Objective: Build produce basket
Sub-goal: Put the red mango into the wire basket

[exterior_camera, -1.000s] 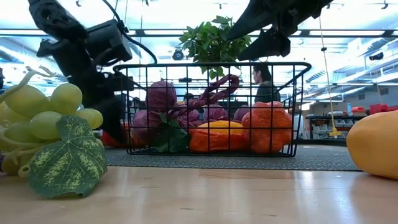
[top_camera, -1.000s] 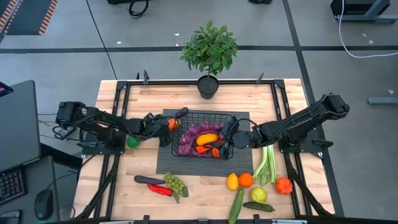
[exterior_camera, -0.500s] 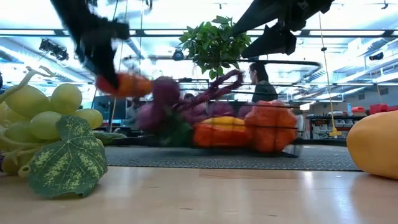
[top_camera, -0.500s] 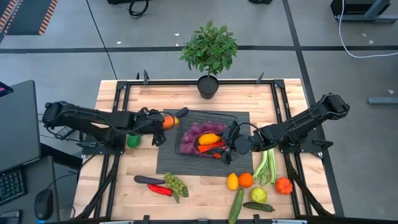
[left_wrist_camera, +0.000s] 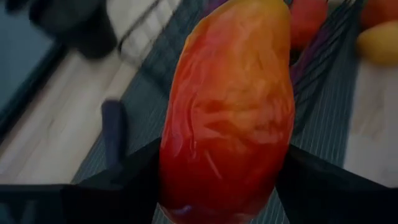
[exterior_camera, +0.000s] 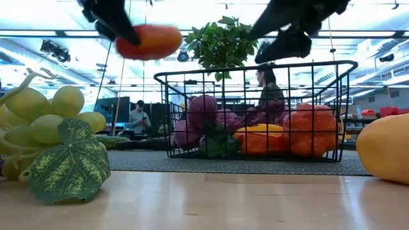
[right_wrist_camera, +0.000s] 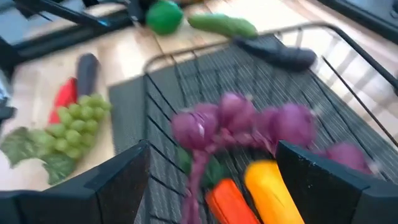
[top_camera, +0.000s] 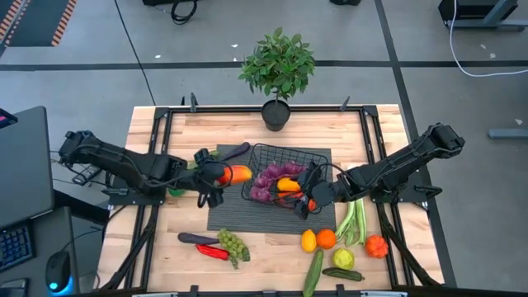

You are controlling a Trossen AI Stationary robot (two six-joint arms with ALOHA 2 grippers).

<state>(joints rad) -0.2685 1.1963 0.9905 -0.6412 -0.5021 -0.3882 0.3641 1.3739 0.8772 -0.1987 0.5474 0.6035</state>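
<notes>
The black wire basket (top_camera: 285, 177) stands on the dark ribbed mat (top_camera: 227, 210). It holds purple onions (right_wrist_camera: 236, 121), a yellow pepper (right_wrist_camera: 270, 180) and an orange piece (right_wrist_camera: 224, 199). My left gripper (top_camera: 219, 176) is shut on an orange-red fruit (top_camera: 237, 174) just left of the basket. In the low view the fruit (exterior_camera: 148, 41) is above the height of the basket's rim. My right gripper (top_camera: 311, 198) is open at the basket's right near corner, over its rim (exterior_camera: 319, 64). My left gripper pinches the orange-red fruit's end nearest the wrist (left_wrist_camera: 224, 186) between its two fingers (left_wrist_camera: 124, 180). The fingers come from the table's left, and the rest of the fruit sticks out past them toward the basket. The fruit is lifted clear of the mat. My right gripper stands over the basket's corner; I cannot tell whether a finger touches the wire.
A potted plant (top_camera: 278, 70) stands at the far edge, and an eggplant (top_camera: 233, 152) lies at the mat's far side. Green grapes (top_camera: 233, 244) and a red pepper (top_camera: 212, 252) lie near left. A lemon (top_camera: 308, 240), orange (top_camera: 326, 238), leek (top_camera: 353, 219) and cucumber (top_camera: 314, 268) lie near right.
The basket has slid along the mat toward the table's right edge with its load. My right gripper has gone the same way, staying at its right near corner. My left gripper has risen with the orange-red fruit, from beside the basket's left wall to above its rim.
</notes>
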